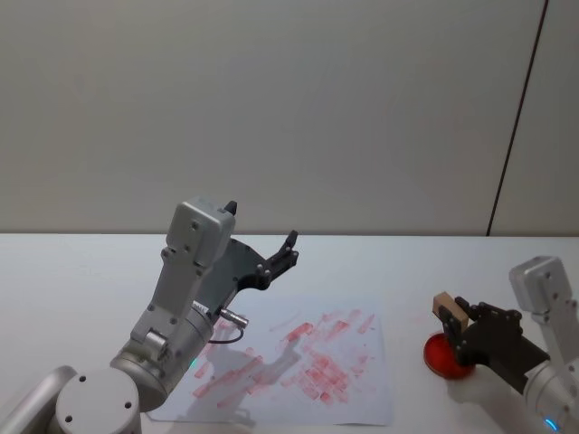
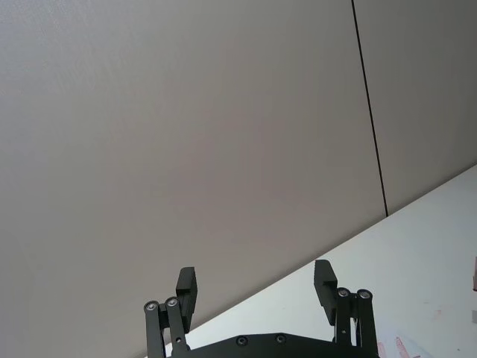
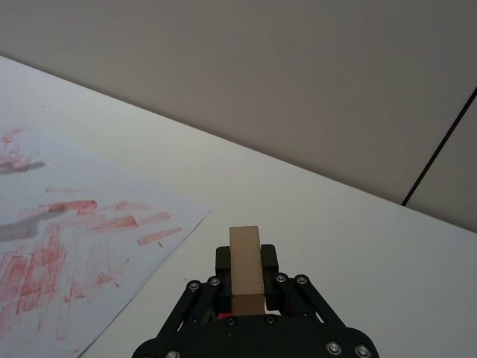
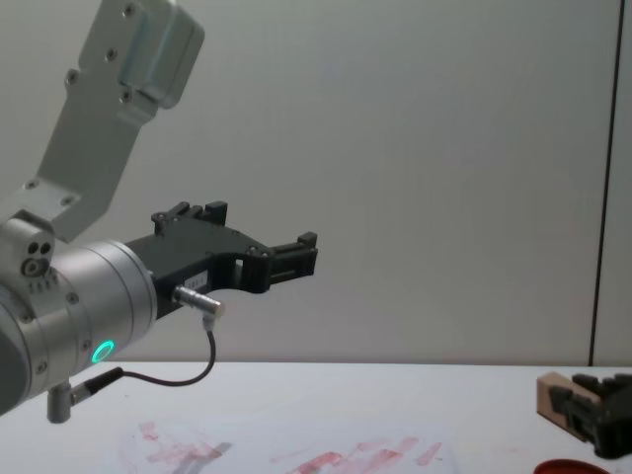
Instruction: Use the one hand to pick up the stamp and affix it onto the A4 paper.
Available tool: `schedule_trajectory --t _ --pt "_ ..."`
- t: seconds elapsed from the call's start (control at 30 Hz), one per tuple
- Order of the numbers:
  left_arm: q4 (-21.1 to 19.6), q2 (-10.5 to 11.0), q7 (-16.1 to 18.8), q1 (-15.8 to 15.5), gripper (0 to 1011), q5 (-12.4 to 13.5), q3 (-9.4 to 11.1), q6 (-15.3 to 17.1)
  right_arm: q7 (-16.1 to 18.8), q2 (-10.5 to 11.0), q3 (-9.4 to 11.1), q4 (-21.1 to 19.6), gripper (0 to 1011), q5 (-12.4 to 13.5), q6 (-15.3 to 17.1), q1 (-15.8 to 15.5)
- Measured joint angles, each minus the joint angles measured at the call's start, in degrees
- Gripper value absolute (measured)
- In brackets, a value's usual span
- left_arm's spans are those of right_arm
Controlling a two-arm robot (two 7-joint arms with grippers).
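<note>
- The white surface (image 1: 425, 262) spans the lower frame; my A4 paper (image 1: 298, 362) lies bottom centre, already red-smeared.
- Left claw (image 1: 288, 253), open and empty, hangs centre-left over the paper's edge.
- Right claw (image 1: 455, 330), lower right, grips the wooden stamp (image 1: 450, 311) above the red ink pad (image 1: 445, 354); I judge the next step is lowering it at the pad and letting go.

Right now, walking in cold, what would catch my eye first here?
Probably the A4 paper smeared with red ink, lying mid-table. To its right, the right tool grips the stamp just above a red ink pad. The left tool hangs open, raised over the paper's left side.
</note>
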Motion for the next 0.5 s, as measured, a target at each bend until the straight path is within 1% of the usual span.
schedule_trajectory --t 0.27,0.5 --pt "0.0 0.0 0.0 0.0 1002 0.0 0.0 0.0 0.59 0.58 0.3 0.61 216 0.34 0.81 -0.6" --pt "0.0 0.0 0.0 0.0 1003 0.0 0.0 0.0 1.02 0.65 0.33 1.37 216 0.58 1.23 -0.73"
